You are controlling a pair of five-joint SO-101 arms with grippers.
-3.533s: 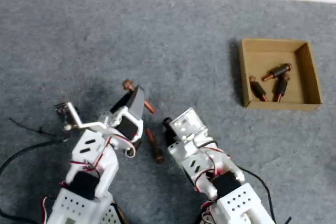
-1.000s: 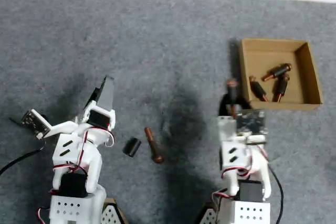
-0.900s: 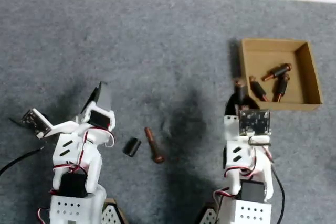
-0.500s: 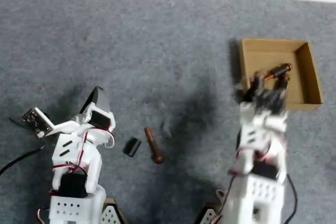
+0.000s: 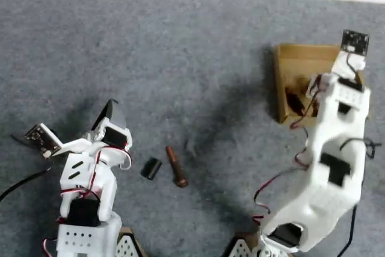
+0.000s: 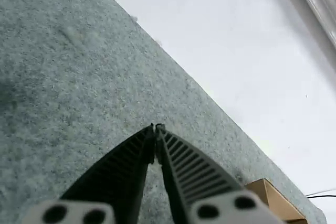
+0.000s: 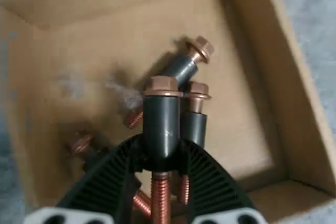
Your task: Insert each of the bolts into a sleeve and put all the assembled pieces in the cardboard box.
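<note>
Open grey mat [image 5: 192, 46] ran from 9 o'clock round through 12 to 1 o'clock of the table's middle, giving a gripper broad passage. At 6 to 7 o'clock a loose sleeve [image 5: 151, 168] and a loose bolt [image 5: 175, 166] lay just apart. The left arm [image 5: 90, 173] stood at 8 o'clock, the left gripper [image 5: 110, 110] pinched together. At 2 o'clock the right arm [image 5: 331, 167] stretched over the cardboard box [image 5: 280, 82], covering most of its opening. Inside, three assembled pieces [image 7: 185, 66] crowded the floor beneath the right gripper [image 7: 160, 145], which clamped a fourth piece [image 7: 161, 124]. Some cardboard lay bare toward one corner, and walls hemmed every side.
</note>
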